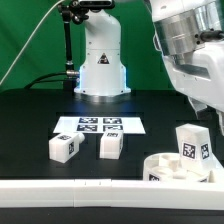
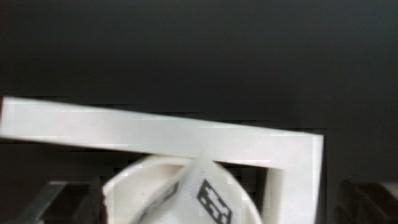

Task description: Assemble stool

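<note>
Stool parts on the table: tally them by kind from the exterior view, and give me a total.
Legs: 3
Seat: 1
Total: 4

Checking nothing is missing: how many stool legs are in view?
3. Two lie loose on the table before the marker board: left leg, middle leg. The third leg stands upright at the seat, on the exterior view's right. None appears hidden.
</note>
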Tool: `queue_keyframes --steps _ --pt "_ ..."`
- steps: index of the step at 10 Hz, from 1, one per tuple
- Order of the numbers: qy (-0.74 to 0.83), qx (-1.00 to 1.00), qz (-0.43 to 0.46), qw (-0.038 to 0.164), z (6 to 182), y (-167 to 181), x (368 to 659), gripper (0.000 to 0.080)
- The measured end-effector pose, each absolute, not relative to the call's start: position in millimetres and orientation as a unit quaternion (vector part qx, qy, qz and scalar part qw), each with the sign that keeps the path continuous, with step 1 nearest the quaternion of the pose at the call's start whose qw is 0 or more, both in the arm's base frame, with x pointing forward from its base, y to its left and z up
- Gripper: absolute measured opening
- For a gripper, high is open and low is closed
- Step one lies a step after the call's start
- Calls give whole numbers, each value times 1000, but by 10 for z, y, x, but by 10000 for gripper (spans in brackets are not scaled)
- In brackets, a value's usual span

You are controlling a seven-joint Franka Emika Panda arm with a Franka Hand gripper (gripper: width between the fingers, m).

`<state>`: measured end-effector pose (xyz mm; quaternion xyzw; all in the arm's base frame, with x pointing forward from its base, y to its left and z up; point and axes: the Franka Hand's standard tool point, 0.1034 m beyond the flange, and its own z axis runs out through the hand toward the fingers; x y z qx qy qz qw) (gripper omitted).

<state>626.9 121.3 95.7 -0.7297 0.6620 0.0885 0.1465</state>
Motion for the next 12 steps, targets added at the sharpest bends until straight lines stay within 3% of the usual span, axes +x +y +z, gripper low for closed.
queue_keyframes --steps 2,5,11,12 --pt "606 -777 81 147 963 1208 6261 649" --pt "392 -911 45 124 1067 1190 6282 649" --pt "162 -979 6 122 1060 1149 6304 649" --pt "41 -994 -42 87 1097 1161 6395 649"
